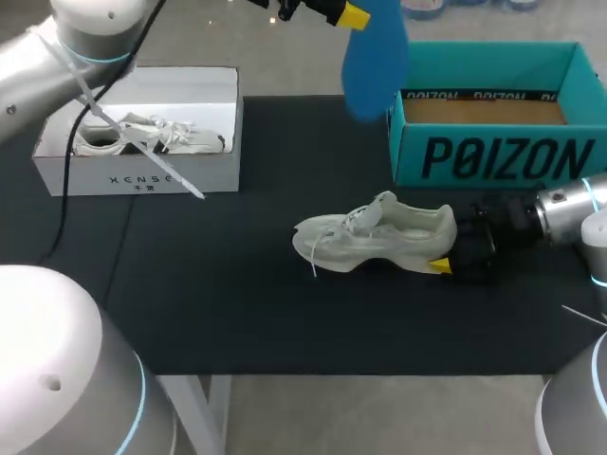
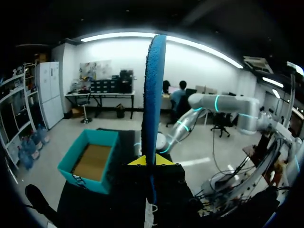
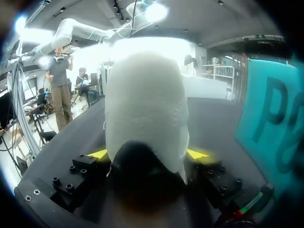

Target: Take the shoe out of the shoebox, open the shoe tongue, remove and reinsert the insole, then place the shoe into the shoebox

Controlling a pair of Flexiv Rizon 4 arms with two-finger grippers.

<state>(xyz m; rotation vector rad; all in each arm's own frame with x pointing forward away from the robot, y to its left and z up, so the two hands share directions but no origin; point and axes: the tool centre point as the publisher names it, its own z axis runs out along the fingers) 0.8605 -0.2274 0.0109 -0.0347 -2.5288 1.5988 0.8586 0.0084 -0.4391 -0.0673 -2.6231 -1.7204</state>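
A white shoe (image 1: 379, 237) lies on its sole on the black mat, toe to the left. My right gripper (image 1: 446, 258) holds its heel from the right. In the right wrist view the shoe's heel (image 3: 145, 104) fills the space between the yellow tips, which press on it from both sides (image 3: 148, 154). My left arm comes across the back of the table, and its gripper (image 1: 341, 11) is shut on a blue insole (image 1: 375, 57) that hangs high above the mat. In the left wrist view the insole (image 2: 153, 95) stands edge-on out of the shut fingers (image 2: 151, 161).
The teal shoebox (image 1: 493, 156) stands open at the back right, just behind the right gripper, also seen below the insole (image 2: 90, 161) and beside the shoe (image 3: 270, 118). A white box (image 1: 142, 175) at the back left holds another white shoe (image 1: 152, 136).
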